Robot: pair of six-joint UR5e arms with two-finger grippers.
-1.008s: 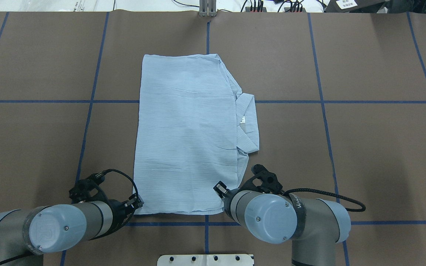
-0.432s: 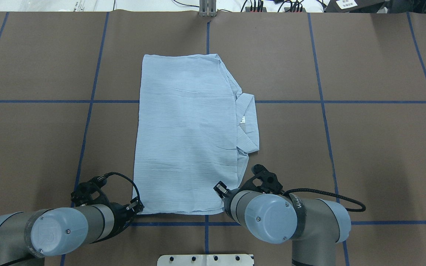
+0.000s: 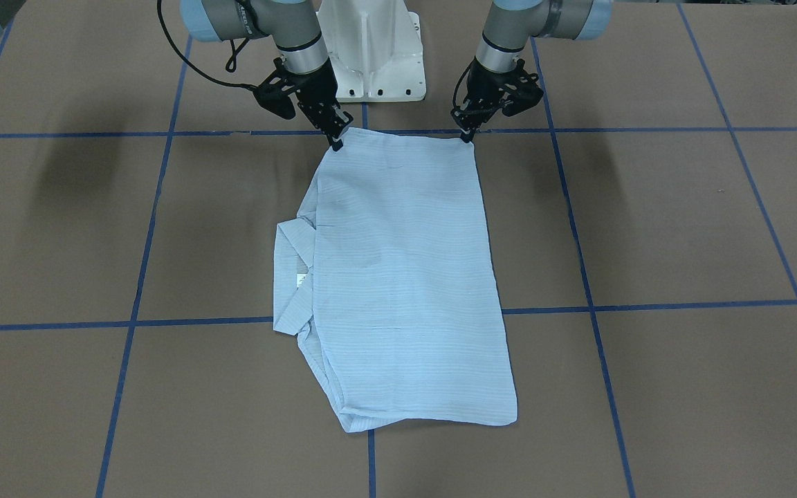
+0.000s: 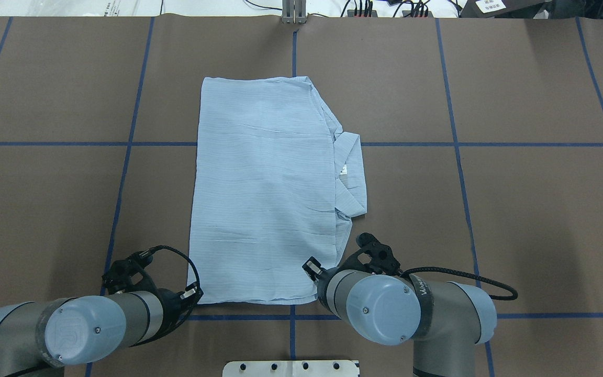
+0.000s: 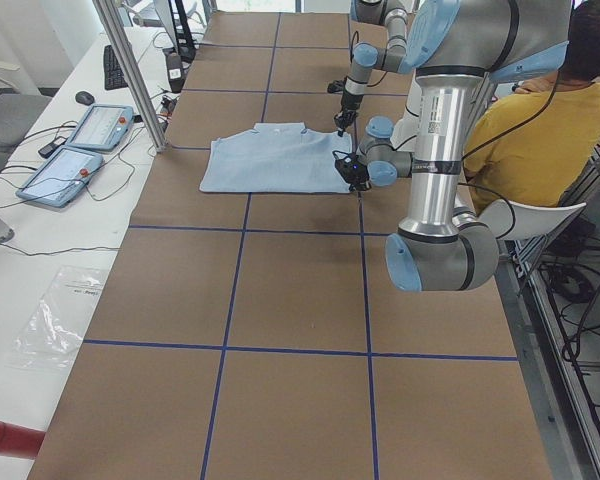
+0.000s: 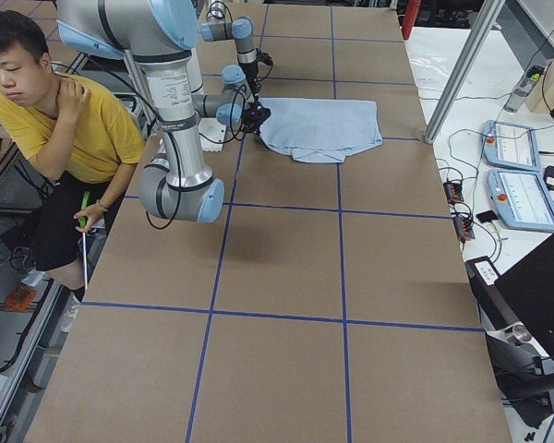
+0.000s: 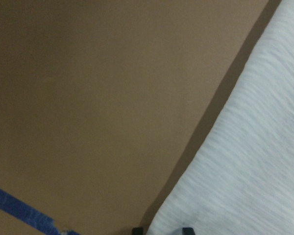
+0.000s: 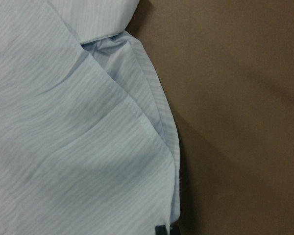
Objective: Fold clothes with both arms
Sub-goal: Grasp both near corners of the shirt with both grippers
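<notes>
My left pincer (image 3: 465,133) is down at one corner of the hem, upper right of centre in the front-facing view. In my left wrist view two dark fingertips (image 7: 187,229) show at the bottom edge with a gap between them, and the cloth's edge runs into that gap, so this pincer stands apart. My right pincer (image 3: 337,138) is at the other hem corner, upper left of centre in the same view. Its tip touches the cloth, and it is shut. My right wrist view shows only a sliver of dark finger at the bottom edge, under layered folds.

The thin light-blue striped button-up shirt (image 4: 265,188) lies flat in the middle of the overhead view. It is folded into a long rectangle on the brown paper-covered bench (image 4: 516,209), across the blue tape grid lines (image 4: 453,144). Its pointed collar (image 4: 353,180) sticks out of the fold on the right side in the overhead view, with a small white label (image 4: 343,169) showing inside it. The far short edge lies in the upper middle of that view, well short of the bench's top edge.
</notes>
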